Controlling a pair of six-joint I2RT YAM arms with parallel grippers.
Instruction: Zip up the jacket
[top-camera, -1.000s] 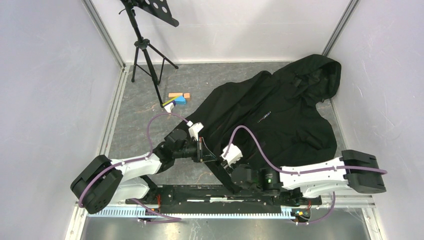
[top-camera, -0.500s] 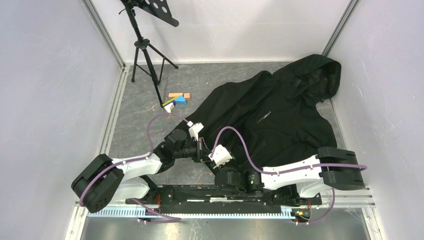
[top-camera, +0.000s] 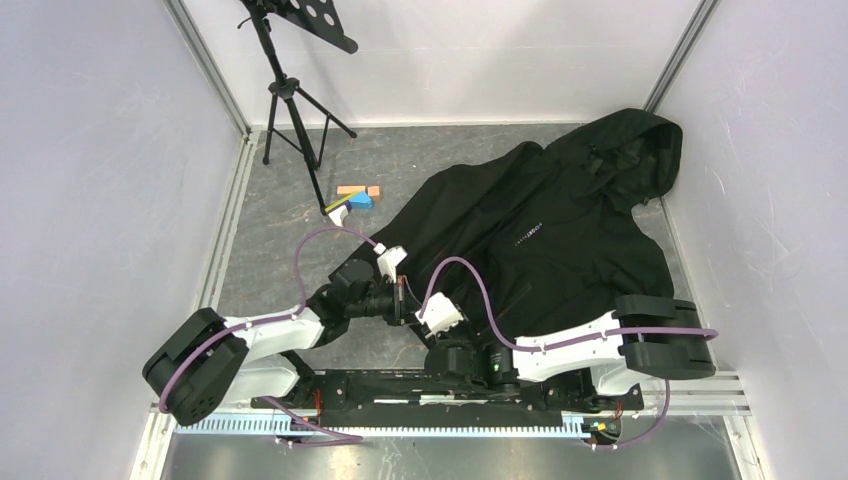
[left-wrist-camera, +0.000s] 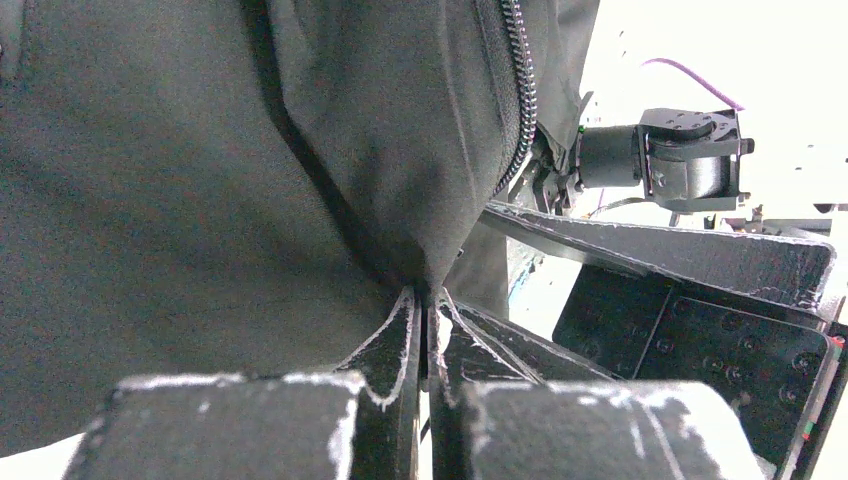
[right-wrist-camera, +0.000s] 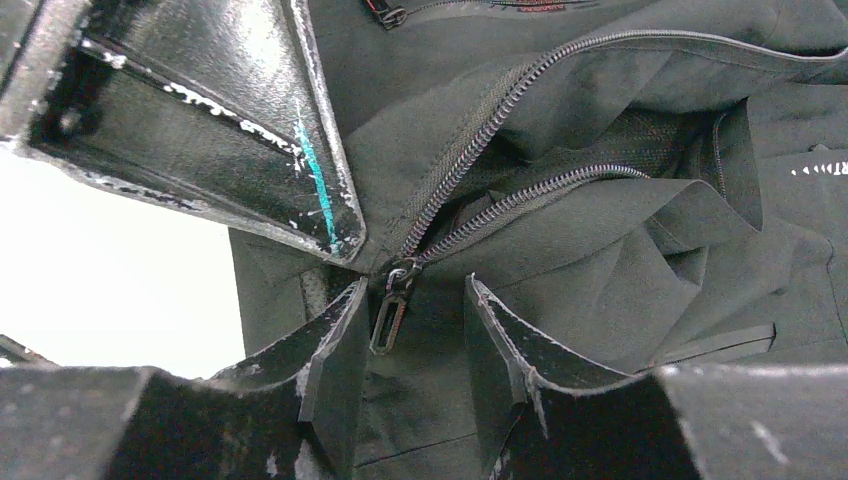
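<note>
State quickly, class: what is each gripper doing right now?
Left gripper: shut on the jacket.
Right gripper: open, with the zipper pull between its fingers.

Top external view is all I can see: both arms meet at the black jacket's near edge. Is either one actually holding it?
Observer: Yes. In the left wrist view the left gripper is shut on a fold of the jacket.
Operator: And the other one?
Observer: The right gripper is open; the zipper pull hangs between its fingers, not pinched.
Operator: Is the zip done up?
Observer: No: right above the slider the two rows of teeth spread apart.
</note>
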